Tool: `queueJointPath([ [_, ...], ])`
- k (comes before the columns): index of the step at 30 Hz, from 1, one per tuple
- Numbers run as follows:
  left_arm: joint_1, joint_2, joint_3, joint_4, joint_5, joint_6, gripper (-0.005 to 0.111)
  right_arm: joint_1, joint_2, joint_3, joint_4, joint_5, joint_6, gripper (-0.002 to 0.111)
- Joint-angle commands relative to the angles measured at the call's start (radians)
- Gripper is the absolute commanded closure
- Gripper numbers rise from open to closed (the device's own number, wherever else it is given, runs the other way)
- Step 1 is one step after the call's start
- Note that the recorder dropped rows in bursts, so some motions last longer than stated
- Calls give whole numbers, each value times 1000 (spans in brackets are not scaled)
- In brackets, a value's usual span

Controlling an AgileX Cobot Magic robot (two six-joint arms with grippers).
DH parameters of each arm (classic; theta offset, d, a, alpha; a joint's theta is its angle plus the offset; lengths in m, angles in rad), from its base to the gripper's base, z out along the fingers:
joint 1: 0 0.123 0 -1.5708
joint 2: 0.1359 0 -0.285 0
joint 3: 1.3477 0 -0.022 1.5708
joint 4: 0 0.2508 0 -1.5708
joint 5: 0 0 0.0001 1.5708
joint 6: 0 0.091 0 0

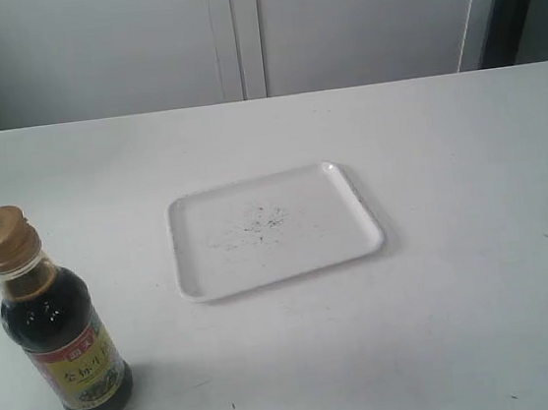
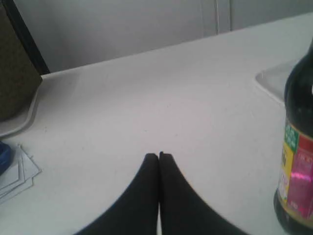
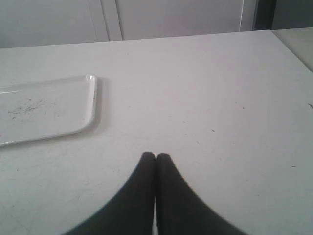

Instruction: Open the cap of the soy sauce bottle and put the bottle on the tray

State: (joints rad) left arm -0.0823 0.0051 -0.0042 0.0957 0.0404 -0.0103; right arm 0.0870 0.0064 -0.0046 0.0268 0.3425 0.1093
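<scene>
Soy sauce bottle (image 1: 61, 333) standing on table (glass, slippery, fragile); both grippers (image 2: 159, 155) (image 3: 156, 155) pressed closed, holding nothing, cap (image 1: 2, 238) unopened.

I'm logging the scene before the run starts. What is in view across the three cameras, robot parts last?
soy sauce bottle: one, clear glass with dark brown liquid and a red and yellow label, upright on the table at the near left of the exterior view, off the tray.
cap: one, golden-brown, closed on the bottle's neck.
tray: one, white with dark specks at its centre, flat on the table near the middle, nothing on it.
table: one, white, under everything.
papers: a few white sheets, at the left wrist view's edge.
left gripper: one, black, shut, holding nothing.
right gripper: one, black, shut, holding nothing.
</scene>
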Motion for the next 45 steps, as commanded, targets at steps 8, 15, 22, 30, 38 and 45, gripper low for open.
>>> queueJointPath([
  [8, 0, -5, 4, -16, -193, -200, 107, -7, -6, 5, 2, -6, 0, 108],
  [15, 0, -5, 4, 0, -429, -271, 107, -7, -6, 5, 2, -6, 0, 108],
  [22, 0, -5, -1, 50, -449, -322, 107, -7, -6, 5, 2, -6, 0, 108],
  [30, 0, 168, -98, 249, -516, -486, 107, -7, -6, 5, 2, -6, 0, 108],
  [38, 0, 448, -209, 565, -738, -755, 105, -7, -6, 5, 2, -6, 0, 108],
  [45, 0, 679, -301, 747, -937, -890, 28, -7, -6, 5, 2, -6, 0, 108],
])
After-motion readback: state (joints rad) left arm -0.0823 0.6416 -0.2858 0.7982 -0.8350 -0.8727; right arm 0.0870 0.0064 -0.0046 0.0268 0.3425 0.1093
